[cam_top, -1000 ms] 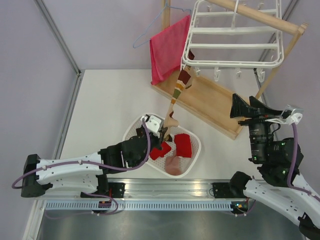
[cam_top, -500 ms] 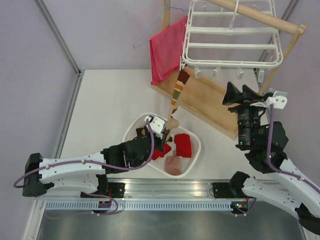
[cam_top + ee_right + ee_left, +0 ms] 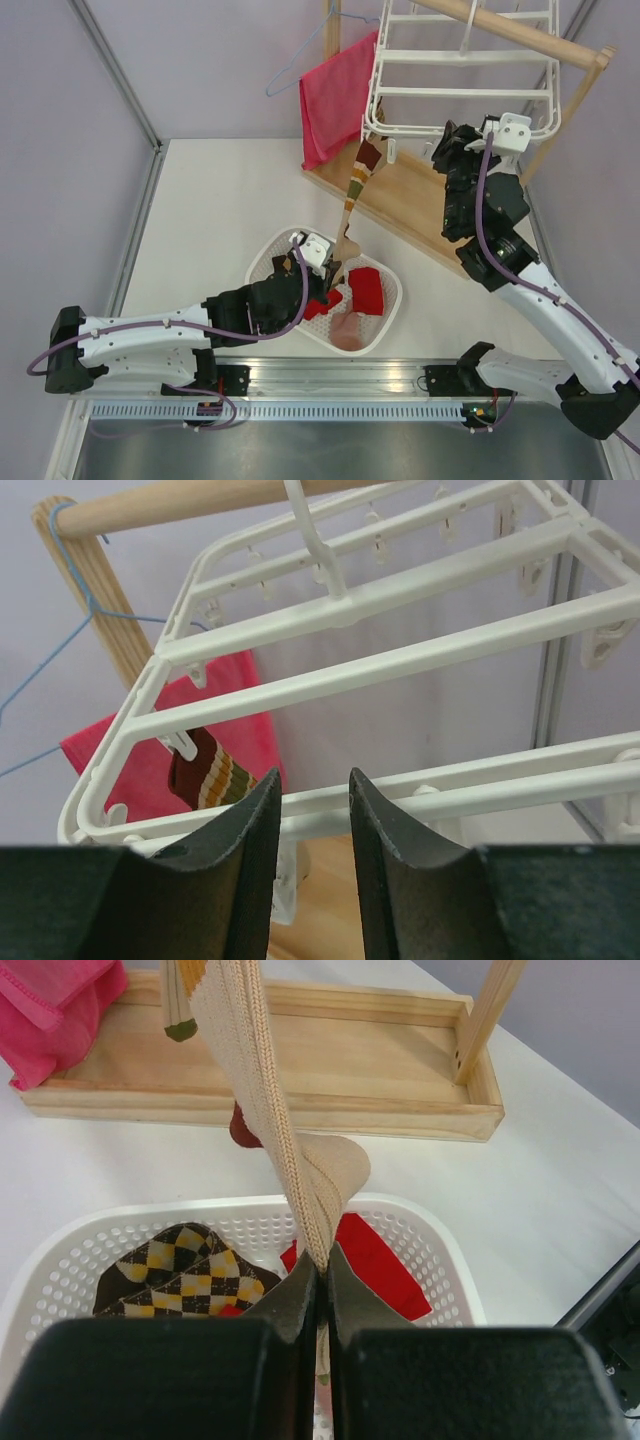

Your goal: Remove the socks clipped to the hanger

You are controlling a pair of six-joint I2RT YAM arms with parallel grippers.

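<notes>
1. My left gripper (image 3: pixel 322 1272) is pinched fully shut on the cream foot end of the long ribbed knit sock striped brown, olive and cream (image 3: pixel 262 1090). It holds the sock just above the white perforated plastic basket (image 3: pixel 440 1260).
2. From my fingers the sock runs up taut to a small white clip (image 3: pixel 185 745) at one corner of the big white plastic drying frame (image 3: pixel 400 665). Its brown cuff is still pinned there.
3. My right gripper (image 3: pixel 312 780) is up at the frame's near rail. Its jaws are partly open with a narrow gap, and I see nothing between them.
4. I judge the sock to be light, soft and stretchy, so it will lengthen before the clip lets go. A bunched pinch of the knit should slip less than a single layer.
5. The frame looks stiff but light and hangs free, so a pull could swing it. The rail beside the clip seems the place to steady it.
6. A flat red fabric sock (image 3: pixel 375 1265) and a brown-orange argyle sock (image 3: pixel 185 1270) lie in the basket.
</notes>
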